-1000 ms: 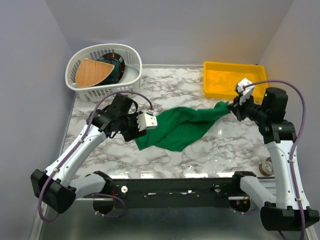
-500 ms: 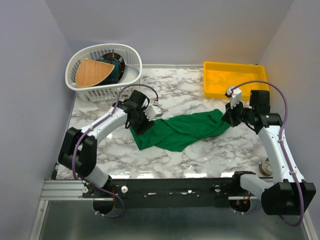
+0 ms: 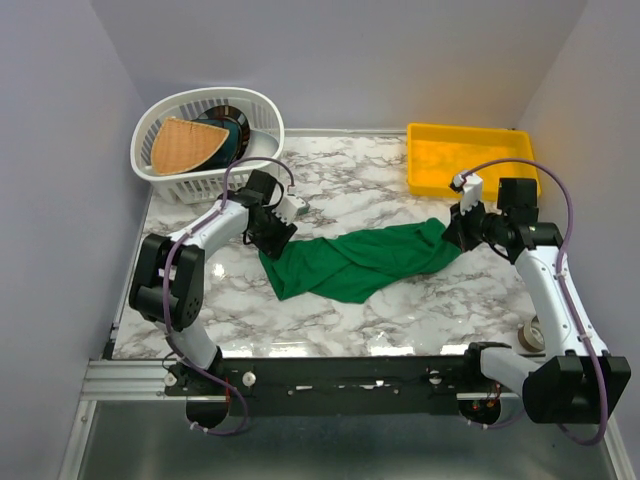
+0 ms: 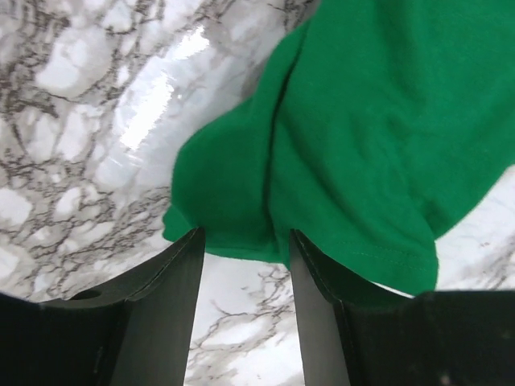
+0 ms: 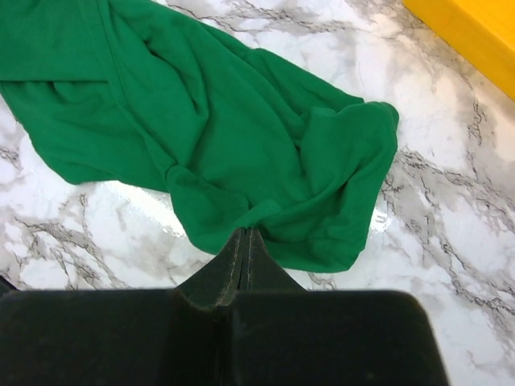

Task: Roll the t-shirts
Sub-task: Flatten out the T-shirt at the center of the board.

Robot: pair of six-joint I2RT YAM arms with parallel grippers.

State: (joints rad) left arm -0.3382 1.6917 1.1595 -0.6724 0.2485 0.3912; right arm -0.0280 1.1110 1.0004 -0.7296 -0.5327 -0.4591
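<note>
The green t-shirt (image 3: 365, 262) lies crumpled in a long strip across the middle of the marble table (image 3: 400, 180). At its left end my left gripper (image 3: 275, 240) is open and low; the shirt's edge (image 4: 241, 201) reaches the gap between the two fingertips (image 4: 197, 237), and the right one is over the fabric. At the shirt's right end my right gripper (image 3: 452, 225) is shut, with a pinch of bunched fabric (image 5: 265, 185) gathered at its tips (image 5: 244, 235).
A white laundry basket (image 3: 210, 95) with a tan and a dark item stands at the back left. A yellow bin (image 3: 470, 128) stands at the back right. A tape roll (image 3: 535, 332) sits at the table's right edge.
The right gripper has lowered the shirt's right end to the table. The left arm has swung back toward the basket, its gripper now at the shirt's left end.
</note>
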